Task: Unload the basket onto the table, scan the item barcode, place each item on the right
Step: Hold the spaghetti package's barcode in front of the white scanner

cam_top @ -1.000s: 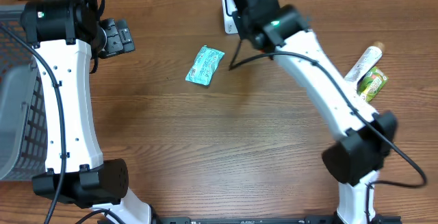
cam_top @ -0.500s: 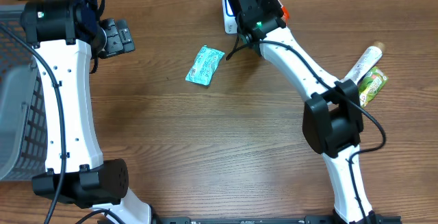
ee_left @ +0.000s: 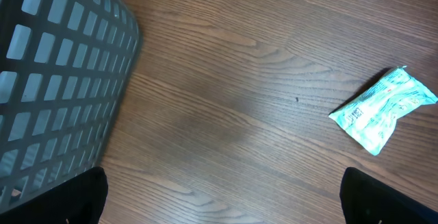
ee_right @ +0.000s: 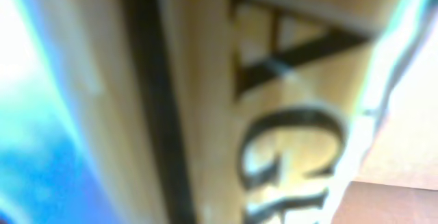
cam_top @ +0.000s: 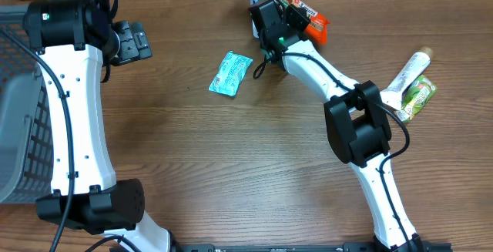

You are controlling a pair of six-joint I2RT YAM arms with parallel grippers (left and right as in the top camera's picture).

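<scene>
Here, the orange snack packet (cam_top: 312, 22) is held clamped in the right gripper (cam_top: 283, 9) at the table's far edge. Its long axis is slanted far-left to near-right over a white device (cam_top: 253, 22) largely hidden under the wrist, and the nearby teal sachet (cam_top: 230, 73) and the wide-open left gripper (cam_top: 131, 42) are found clear of it.

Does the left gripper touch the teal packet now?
Apart. The overhead view shows the left gripper hanging well to the side of the teal packet, with a plain gap between them.
</scene>
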